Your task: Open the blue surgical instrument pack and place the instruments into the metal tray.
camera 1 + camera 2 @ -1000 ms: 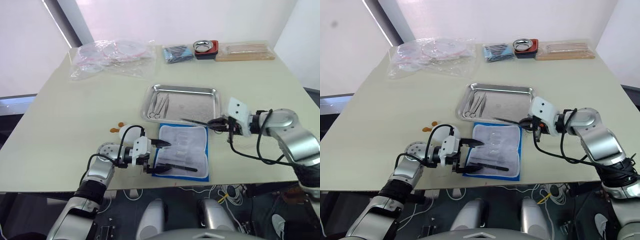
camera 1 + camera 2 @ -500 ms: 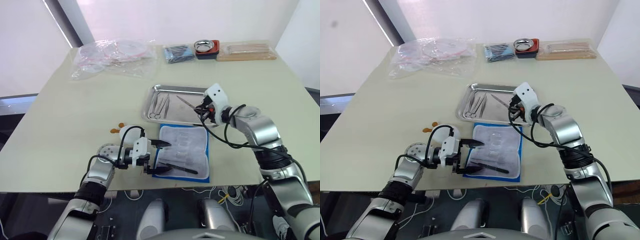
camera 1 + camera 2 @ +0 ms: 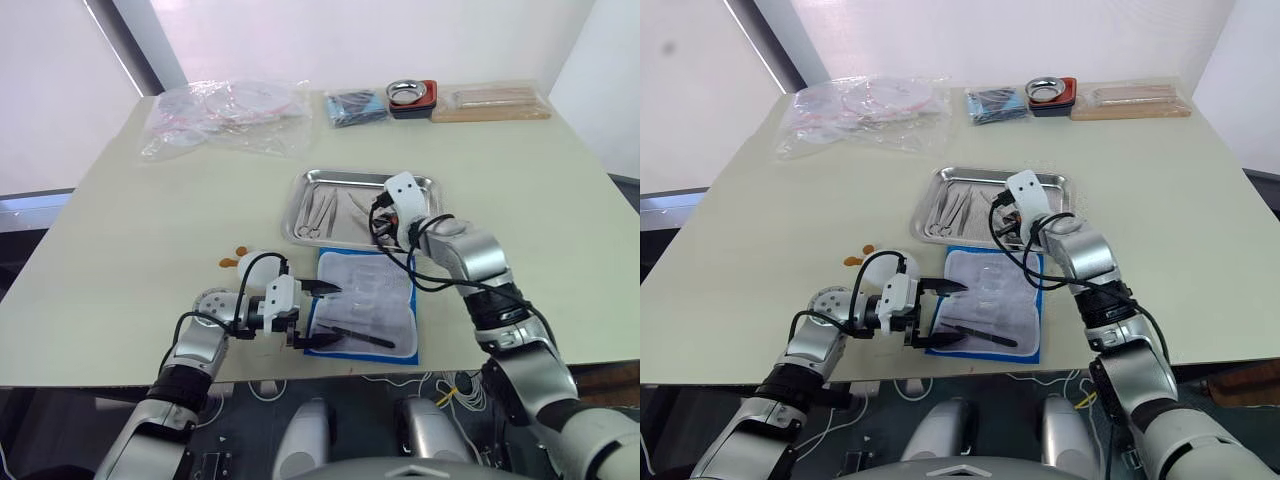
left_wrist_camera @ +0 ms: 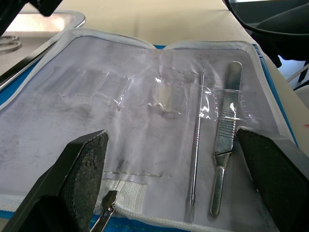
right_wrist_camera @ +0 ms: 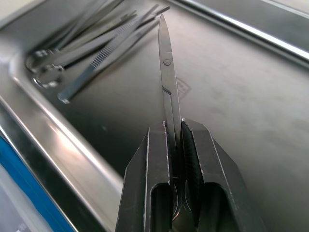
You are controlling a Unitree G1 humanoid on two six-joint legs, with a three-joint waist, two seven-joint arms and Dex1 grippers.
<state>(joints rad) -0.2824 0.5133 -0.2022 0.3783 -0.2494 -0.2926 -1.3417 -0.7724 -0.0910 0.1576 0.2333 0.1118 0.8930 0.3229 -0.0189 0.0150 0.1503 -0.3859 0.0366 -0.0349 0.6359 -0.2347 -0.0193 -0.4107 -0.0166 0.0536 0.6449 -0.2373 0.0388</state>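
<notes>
The blue surgical instrument pack lies open near the table's front edge, whitish pocketed face up. Slim instruments, a probe and a scalpel handle, still sit in its pockets. My left gripper stands open at the pack's left edge, its fingers spread over the inner face. Just behind the pack is the metal tray, with several silver instruments at its left end. My right gripper is low over the tray's middle, shut on a pair of scissors whose blades point toward those instruments.
Along the far edge lie clear plastic bags, a small dark-blue packet, a round metal bowl in a red holder and a flat wooden-coloured pack. Small orange and white bits sit left of the pack.
My right gripper has swung left from beside the pack's right corner to over the tray, carrying the scissors. The left gripper has stayed put.
</notes>
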